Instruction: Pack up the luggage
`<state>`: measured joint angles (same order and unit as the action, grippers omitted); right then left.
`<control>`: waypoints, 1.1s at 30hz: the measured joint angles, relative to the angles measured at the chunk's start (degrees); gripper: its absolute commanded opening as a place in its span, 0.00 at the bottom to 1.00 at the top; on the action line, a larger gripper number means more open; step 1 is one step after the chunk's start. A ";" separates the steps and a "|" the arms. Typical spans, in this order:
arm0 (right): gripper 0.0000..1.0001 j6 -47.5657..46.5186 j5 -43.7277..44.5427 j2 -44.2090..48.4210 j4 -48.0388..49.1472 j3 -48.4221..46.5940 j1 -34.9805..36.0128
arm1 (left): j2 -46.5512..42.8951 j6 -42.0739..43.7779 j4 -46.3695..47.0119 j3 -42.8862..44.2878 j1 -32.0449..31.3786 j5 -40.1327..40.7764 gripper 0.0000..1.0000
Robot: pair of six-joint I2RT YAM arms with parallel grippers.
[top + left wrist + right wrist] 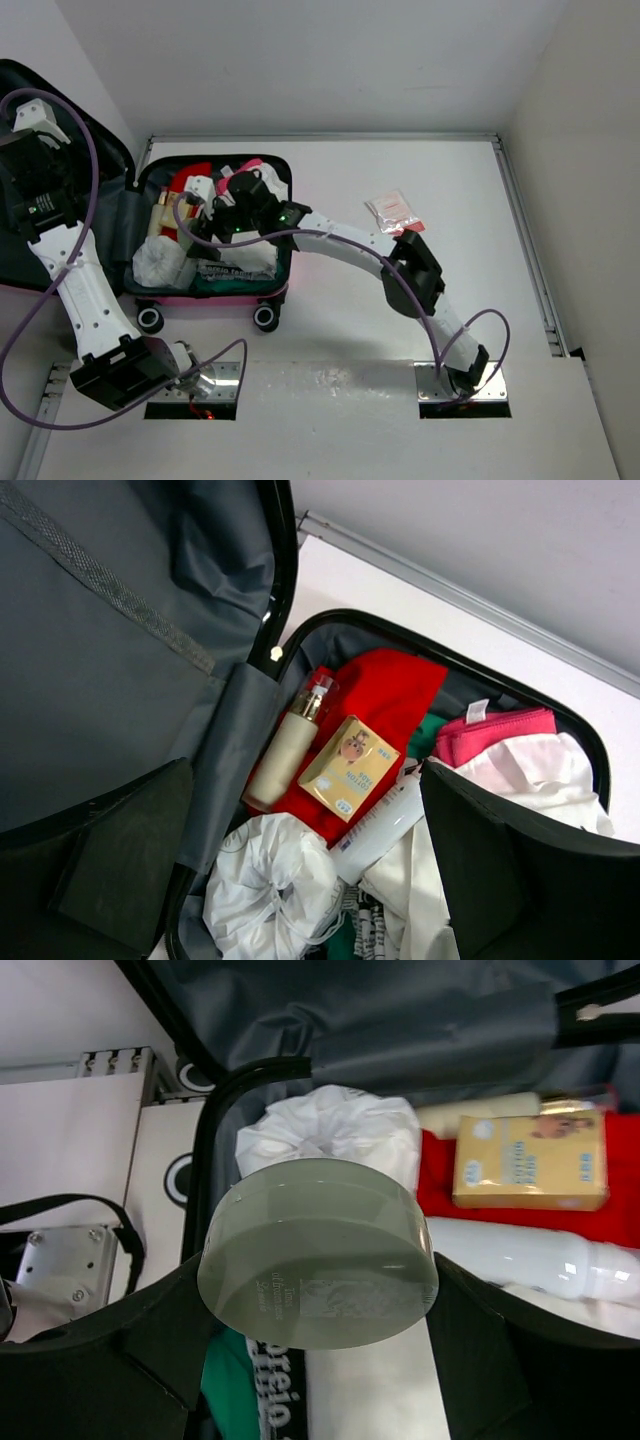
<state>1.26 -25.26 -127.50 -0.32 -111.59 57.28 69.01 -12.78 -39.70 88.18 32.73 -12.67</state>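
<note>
Saw left gripper (38, 122) at upper left, jaws spread wide, holding nothing, beside the raised lid (100, 680). Found luggage (215, 297) lying open left of centre, holding a red cloth (400, 695) and 1 yellow box (349, 767). Spotted right gripper (205, 222) over it, pinching a round grey-green tin (318, 1260). Noted 1 red-white packet (393, 212) right of centre on table (350, 170).

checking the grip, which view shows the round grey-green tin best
Right wrist: the round tin sits large mid-frame, held between the right gripper's fingers above the luggage. Top external shows it only partly, at that arm's fingertips; left wrist does not show it.
</note>
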 measured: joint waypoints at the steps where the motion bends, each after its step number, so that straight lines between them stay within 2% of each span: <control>1: 0.51 0.44 -0.20 -0.63 0.72 -0.02 0.31 | -0.02 0.07 -0.11 -0.15 0.09 -0.04 1.00; 2: 0.55 0.90 -0.39 -1.53 1.27 -0.09 0.68 | -0.04 0.20 -0.17 -0.28 0.13 -0.09 1.00; 3: 0.67 1.42 -0.50 -2.21 1.57 -0.13 1.03 | -0.04 0.33 -0.37 -0.31 0.15 -0.17 1.00; 5: 0.78 2.23 -0.57 -4.00 1.81 -0.48 1.70 | -0.04 0.85 -0.68 -0.33 0.15 -0.26 1.00; 13: 1.00 4.02 -0.96 -7.37 1.73 -0.92 2.80 | -0.04 2.27 -0.92 -0.33 0.26 -0.57 1.00; 19: 1.00 5.20 -0.20 -4.76 1.55 -1.90 1.18 | -0.04 2.40 -0.59 -0.72 0.26 -1.77 1.00; 23: 0.89 8.63 2.29 3.37 1.25 2.08 -3.72 | -0.04 2.69 0.68 -1.31 -0.42 -3.04 1.00; 24: 0.86 9.55 3.28 6.54 1.60 4.04 -5.70 | 0.00 3.28 0.90 -1.31 -1.16 -3.54 0.96; 26: 0.76 11.37 4.74 13.57 0.81 8.55 -10.88 | 0.33 4.61 1.31 -1.01 -4.33 -4.87 0.95; 27: 0.75 12.28 5.18 16.85 0.46 10.21 -13.88 | 0.72 5.27 1.51 -0.68 -6.69 -5.64 0.94; 30: 0.75 14.29 7.23 26.71 -3.23 15.61 -26.58 | 2.95 7.34 2.40 1.36 -16.76 -6.49 0.93; 33: 0.75 14.08 9.05 31.43 -8.96 18.97 -39.34 | 4.96 9.44 2.95 1.97 -24.63 -6.99 0.93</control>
<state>15.33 -16.21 -96.07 -9.28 -92.62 17.93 73.97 -3.33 -36.75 90.15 8.10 -19.66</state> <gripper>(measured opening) 0.751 0.935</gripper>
